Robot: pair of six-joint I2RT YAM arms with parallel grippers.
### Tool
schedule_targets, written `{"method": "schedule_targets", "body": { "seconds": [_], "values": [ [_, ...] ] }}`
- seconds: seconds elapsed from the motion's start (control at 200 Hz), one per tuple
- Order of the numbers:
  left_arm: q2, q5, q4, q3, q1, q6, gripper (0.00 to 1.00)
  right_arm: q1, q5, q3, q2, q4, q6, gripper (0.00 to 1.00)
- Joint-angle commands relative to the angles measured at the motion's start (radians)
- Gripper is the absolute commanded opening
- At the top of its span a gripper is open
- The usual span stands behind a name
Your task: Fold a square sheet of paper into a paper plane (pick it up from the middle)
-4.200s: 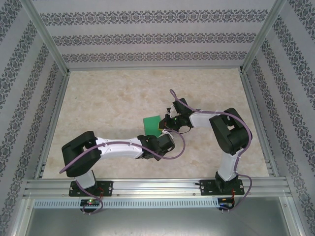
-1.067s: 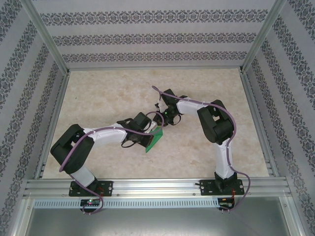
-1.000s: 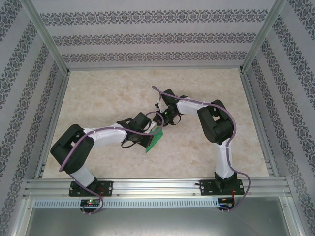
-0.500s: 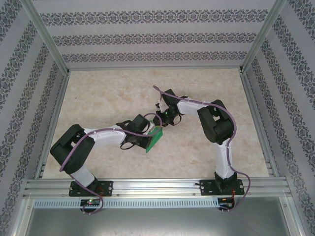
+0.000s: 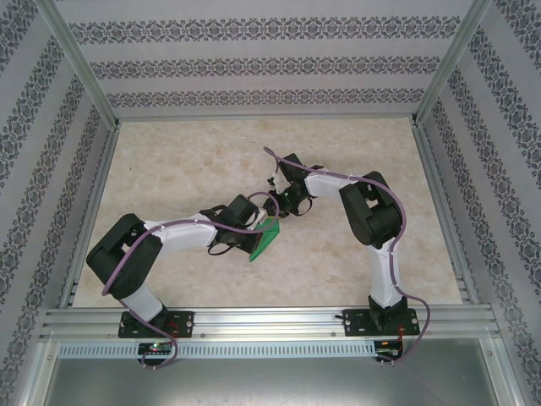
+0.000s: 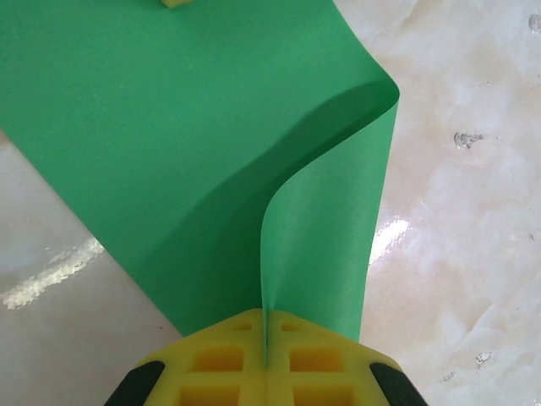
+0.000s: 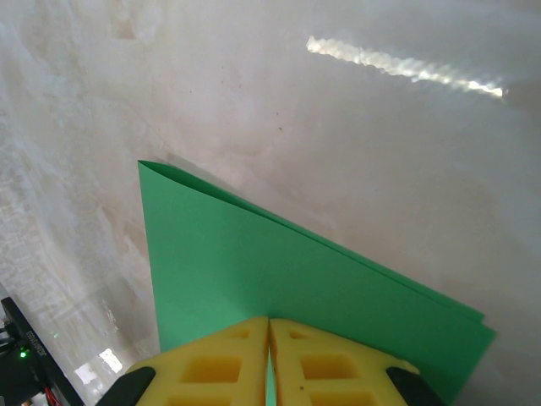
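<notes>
The square sheet of paper [image 5: 264, 239] is bright green and lies folded over on the middle of the table. My left gripper [image 5: 251, 230] is shut on its near-left edge; in the left wrist view the sheet [image 6: 203, 144] curls over from the yellow pads [image 6: 220, 372]. My right gripper [image 5: 275, 215] is shut on the far corner; in the right wrist view the doubled paper [image 7: 279, 279] spreads out from its pads [image 7: 220, 368]. No paper plane shape shows.
The marble-patterned table [image 5: 186, 161] lies under the paper. Aluminium rails [image 5: 270, 320] frame the near edge and sides, with patterned walls [image 5: 262, 63] behind.
Over the last four seconds both grippers shifted left and back with the paper, which swung from the left arm's far side to its near right. In the last second the right gripper hardly moved.
</notes>
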Motion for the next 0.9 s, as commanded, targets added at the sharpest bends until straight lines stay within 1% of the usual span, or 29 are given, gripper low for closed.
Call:
{"method": "schedule_targets", "body": {
  "seconds": [0.0, 0.185, 0.385, 0.46, 0.684, 0.899],
  "values": [
    [0.004, 0.004, 0.031, -0.014, 0.011, -0.001, 0.0, -0.007, 0.056, -0.028, 0.014, -0.004, 0.004, 0.11],
    [0.01, 0.008, 0.028, -0.015, 0.011, -0.008, 0.0, -0.009, 0.058, -0.021, 0.017, -0.008, 0.005, 0.11],
    [0.014, 0.085, 0.04, -0.017, 0.011, -0.015, 0.0, -0.009, 0.053, -0.019, 0.02, -0.007, 0.004, 0.11],
    [0.007, 0.094, 0.042, -0.02, 0.01, -0.023, 0.0, -0.009, 0.055, -0.02, 0.018, -0.007, 0.005, 0.12],
    [0.001, 0.016, 0.031, -0.031, 0.011, -0.033, 0.0, -0.01, 0.057, -0.025, 0.02, -0.004, 0.006, 0.11],
    [0.003, -0.002, 0.038, -0.026, 0.01, -0.018, 0.0, -0.012, 0.054, -0.028, 0.02, -0.004, 0.004, 0.11]
  ]
}}
